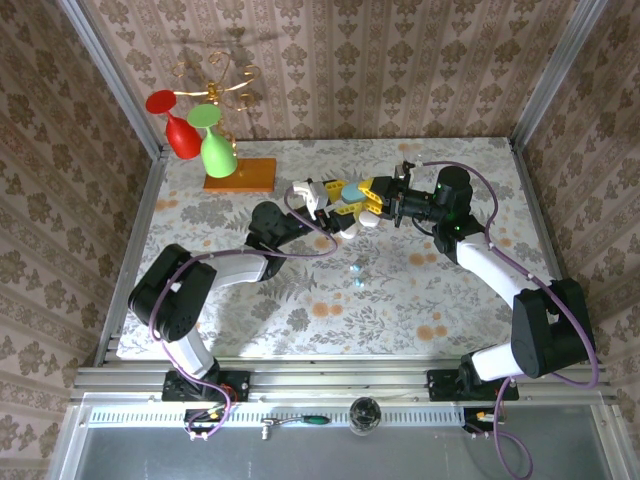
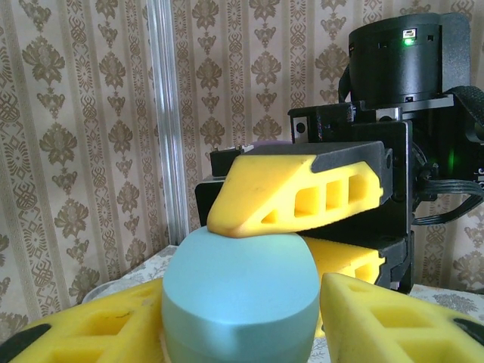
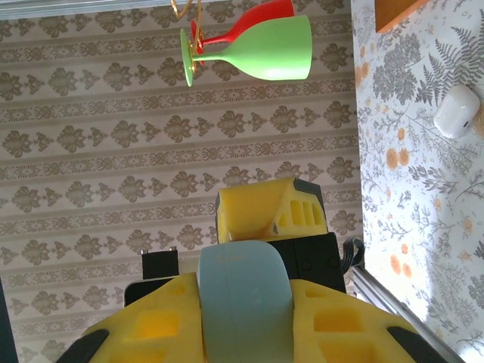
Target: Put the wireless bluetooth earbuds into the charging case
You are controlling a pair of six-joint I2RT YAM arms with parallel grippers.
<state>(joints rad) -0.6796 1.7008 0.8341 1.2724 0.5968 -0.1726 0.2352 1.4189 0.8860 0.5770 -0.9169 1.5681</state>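
lid-opening seems in hand: with left gripper (image 2: pixel 239 321) still part open around it, right gripper (image 3: pixel 243 314) clamps the blue case (image 1: pixel 350 196) above the table (image 1: pixel 250 300), its lid apparently closed. earbuds (image 1: pixel 357 276) lie below, well apart; next the lid needs prising open.

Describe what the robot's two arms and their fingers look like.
The left arm and the right arm have white links between black joint housings, and a purple cable loops along each. The fingers are yellow wedges pierced by rectangular cut-outs, backed in black. A green light glows on the right wrist's round black housing.
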